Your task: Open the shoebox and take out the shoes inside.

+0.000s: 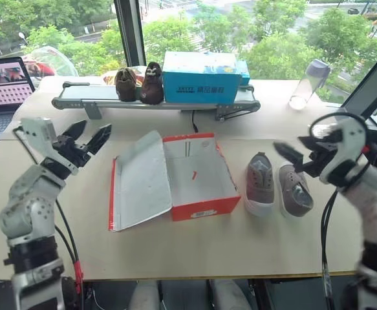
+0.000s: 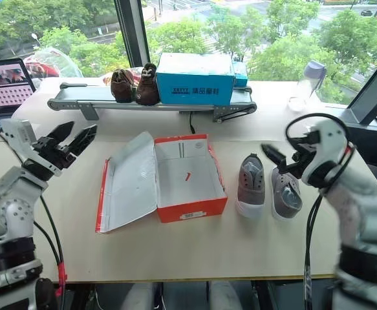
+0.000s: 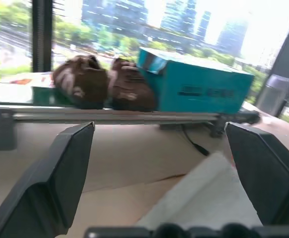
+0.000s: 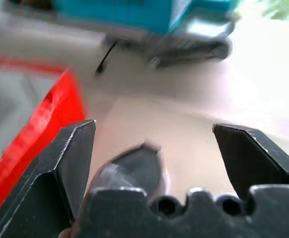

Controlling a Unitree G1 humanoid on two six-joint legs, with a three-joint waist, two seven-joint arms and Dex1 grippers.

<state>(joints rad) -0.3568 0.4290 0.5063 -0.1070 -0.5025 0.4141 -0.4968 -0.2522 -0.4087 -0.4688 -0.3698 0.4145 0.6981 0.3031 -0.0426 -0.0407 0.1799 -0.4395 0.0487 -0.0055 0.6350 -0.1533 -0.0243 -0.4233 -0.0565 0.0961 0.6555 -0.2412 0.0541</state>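
Nearest, at left: left gripper (image 1: 85, 143) raised over the bare bench (image 1: 175, 252), fingers spread wide, nothing between them. At right: right gripper (image 2: 280, 161) likewise wide apart and empty, hanging just above and to the right of the shoes (image 1: 277, 186).

Mid-bench: red shoebox (image 1: 200, 175) lying open, white inside showing, no shoes within. Hinged lid (image 1: 140, 181) folded flat out to the left, white underside up, red edge along its left side. White label on the near red wall of the box. Just right of the box, apart from it: pair of grey-taupe sneakers side by side on the bench, toes pointing opposite ways, white soles on the surface, white lining visible at the openings. In the right wrist view, one sneaker (image 4: 129, 171) between the spread fingers and the red box wall to one side.

Farther back: small grey conveyor belt (image 1: 156, 98) running left to right, black cable dropping from it toward the box. On the belt, two dark brown furry shoes (image 1: 140, 84) standing beside a blue box (image 1: 201, 77), shoes to its left. Same pair and blue box ahead of the left gripper in the left wrist view.

Far left: open laptop (image 1: 4, 87). Far right: clear water bottle (image 1: 308, 84) with a greyish cap, standing upright. Beyond: windows and green trees.
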